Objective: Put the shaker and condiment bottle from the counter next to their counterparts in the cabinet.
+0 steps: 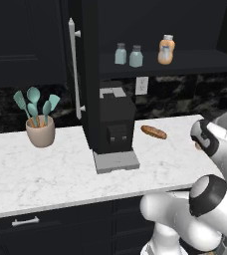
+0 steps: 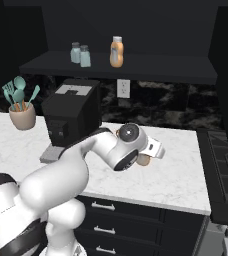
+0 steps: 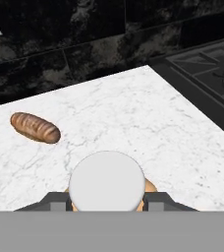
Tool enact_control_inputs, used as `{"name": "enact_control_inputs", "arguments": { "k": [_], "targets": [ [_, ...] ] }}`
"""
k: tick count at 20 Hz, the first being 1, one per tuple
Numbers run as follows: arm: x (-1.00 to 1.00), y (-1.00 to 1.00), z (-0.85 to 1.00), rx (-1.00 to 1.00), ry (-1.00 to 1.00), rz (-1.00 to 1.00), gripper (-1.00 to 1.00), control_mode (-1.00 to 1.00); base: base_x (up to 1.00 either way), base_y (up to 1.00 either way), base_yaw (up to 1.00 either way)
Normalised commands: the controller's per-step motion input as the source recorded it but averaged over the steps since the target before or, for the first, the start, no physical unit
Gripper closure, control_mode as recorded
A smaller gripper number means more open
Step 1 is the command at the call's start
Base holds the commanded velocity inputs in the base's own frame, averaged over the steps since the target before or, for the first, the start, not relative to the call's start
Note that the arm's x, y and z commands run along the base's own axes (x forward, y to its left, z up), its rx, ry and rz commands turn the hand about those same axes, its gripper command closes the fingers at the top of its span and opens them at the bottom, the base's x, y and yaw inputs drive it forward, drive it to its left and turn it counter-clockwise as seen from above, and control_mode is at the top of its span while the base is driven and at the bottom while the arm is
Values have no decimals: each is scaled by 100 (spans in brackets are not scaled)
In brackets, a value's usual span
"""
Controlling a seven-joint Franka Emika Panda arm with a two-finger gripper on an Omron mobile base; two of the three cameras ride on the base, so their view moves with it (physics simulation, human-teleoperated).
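Observation:
My gripper [image 3: 107, 202] is shut on the condiment bottle [image 3: 106, 181]. Its round pale cap faces the hand camera, and orange shows at both sides between the dark fingers [image 3: 157, 199]. The hand holds it low over the right part of the white marble counter [image 3: 133, 113]; in the right base view a bit of the orange bottle [image 2: 143, 160] peeks out under the wrist. On the cabinet shelf [image 1: 185, 63] an orange counterpart bottle [image 1: 166, 50] stands right of one small shaker [image 1: 120, 54] and another [image 1: 136, 56], side by side. I cannot tell which shaker is which.
A brown bread loaf [image 3: 35, 127] lies on the counter left of the hand. A black coffee machine [image 1: 113, 129] stands under the shelf, beside the open cabinet door [image 1: 89, 74] with its white bar handle. A pot of teal utensils [image 1: 40, 130] sits far left. A stove [image 2: 226, 165] borders the counter's right end.

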Motion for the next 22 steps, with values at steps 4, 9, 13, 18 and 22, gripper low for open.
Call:
{"name": "enact_control_inputs", "arguments": {
  "k": [4, 9, 13, 18, 22],
  "targets": [
    [0, 21, 40, -7, -4, 3, 100, -100, 0, 0, 0],
    [0, 20, 43, -7, -1, 4, 100, -100, 0, 0, 0],
    [0, 16, 51, -5, 0, 4, 100, -100, 0, 0, 0],
    [-1, 13, 54, -1, 0, 5, 100, -100, 0, 0, 0],
    [0, 12, 59, 0, 0, 5, 100, -100, 0, 0, 0]
  ]
}}
